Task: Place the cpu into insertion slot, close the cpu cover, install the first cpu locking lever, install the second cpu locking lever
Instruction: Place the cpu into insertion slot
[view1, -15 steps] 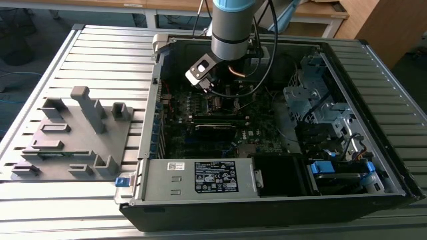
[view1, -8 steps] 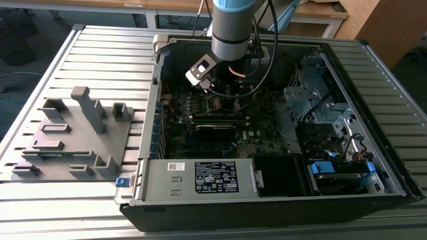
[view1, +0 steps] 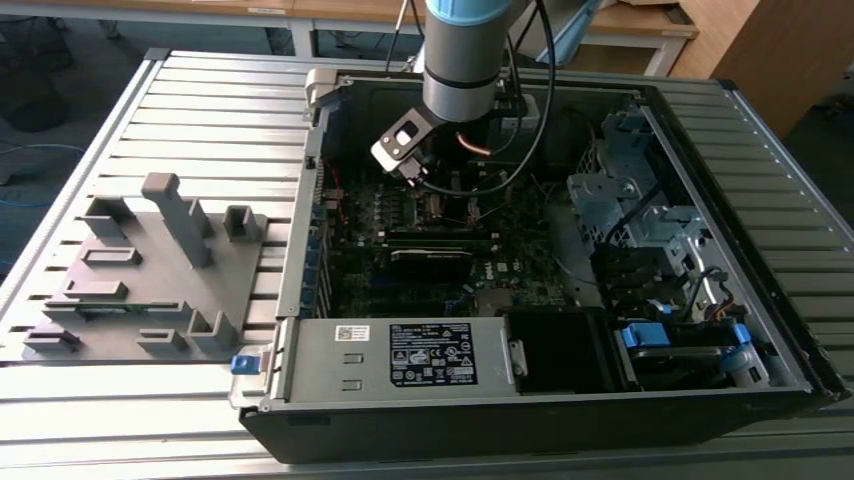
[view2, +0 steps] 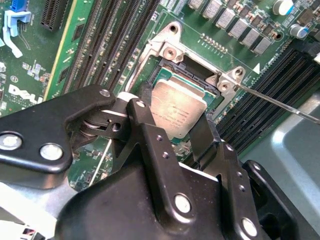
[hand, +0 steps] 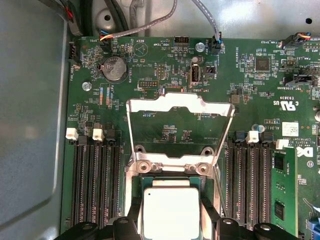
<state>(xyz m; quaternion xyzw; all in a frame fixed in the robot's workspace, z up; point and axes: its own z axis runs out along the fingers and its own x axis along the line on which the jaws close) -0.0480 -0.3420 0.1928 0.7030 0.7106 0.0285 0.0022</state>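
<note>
Evidently at step one, the gripper (view2: 174, 111) clamps the cpu (hand: 170, 210) between its fingers (view2: 150, 135) right over the insertion slot (view2: 186, 75), cpu cover (hand: 172, 101) hinged open beside it; seating calls for a level, square descent.

The chip (hand: 171, 212) is dull grey metal; the cover (hand: 145, 106) brighter, seemingly smooth metal; the circuit board (hand: 240, 75) matt green.
</note>
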